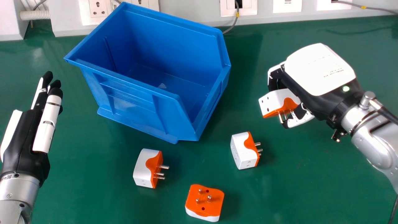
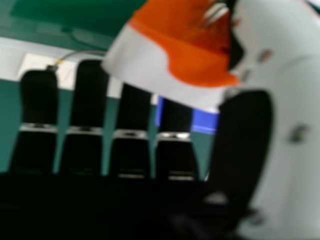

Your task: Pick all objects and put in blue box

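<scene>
Blue box (image 1: 133, 102), left of the right hand (image 1: 320, 70), whose bent fingers and thumb pinch one adapter (image 1: 275, 101); three others (image 1: 245, 152), nearer the robot; left hand (image 1: 23, 137), fingers straight.

Silver forearms (image 1: 19, 190), black-tipped white fingers (image 1: 48, 126), black cable (image 1: 388, 114)

Green tabletop (image 1: 295, 186), blue box (image 1: 130, 101) on it, three white-orange plug adapters (image 1: 242, 152) nearby

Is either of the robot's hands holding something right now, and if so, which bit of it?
The right hand holds an orange-and-white plug adapter by its body, pins free. The left hand holds nothing.
</scene>
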